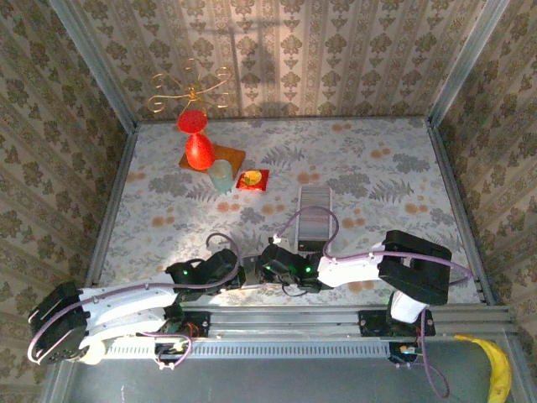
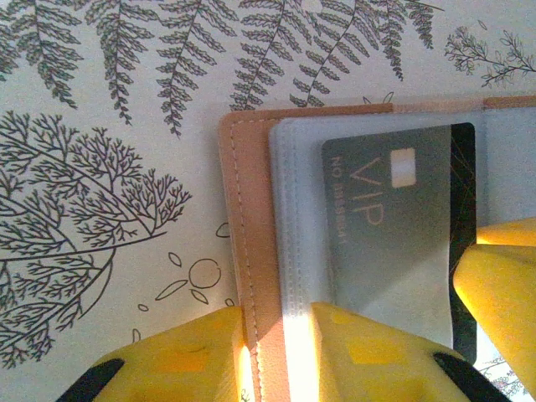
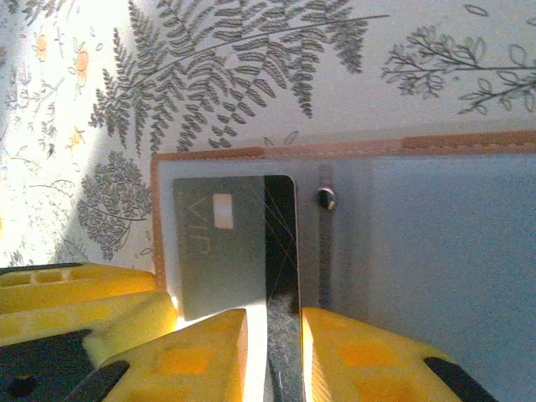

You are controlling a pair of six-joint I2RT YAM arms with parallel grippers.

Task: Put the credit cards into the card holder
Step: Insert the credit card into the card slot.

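Note:
The card holder [image 2: 247, 218] lies open and flat on the fern-print table, a tan wallet with a clear sleeve [image 2: 297, 218] inside. A grey "VIP" credit card [image 2: 394, 226] sits mostly inside that sleeve, its near end sticking out. My left gripper [image 2: 278, 360] stands slightly open over the wallet's tan left edge, one finger on each side of the stitched strip. In the right wrist view the same card [image 3: 222, 243] lies face up in the wallet [image 3: 419, 144]. My right gripper [image 3: 274, 360] is slightly open, with the card's black stripe running between its fingers. Both grippers [image 1: 237, 270] [image 1: 264, 269] meet near the table's front edge.
A clear ribbed tray [image 1: 313, 217] lies just beyond the grippers. Further back on the left stand a red vase [image 1: 195, 138], a pale cup [image 1: 220, 175] and a red square [image 1: 253, 179]. A banana [image 1: 495, 369] lies off the table at the front right.

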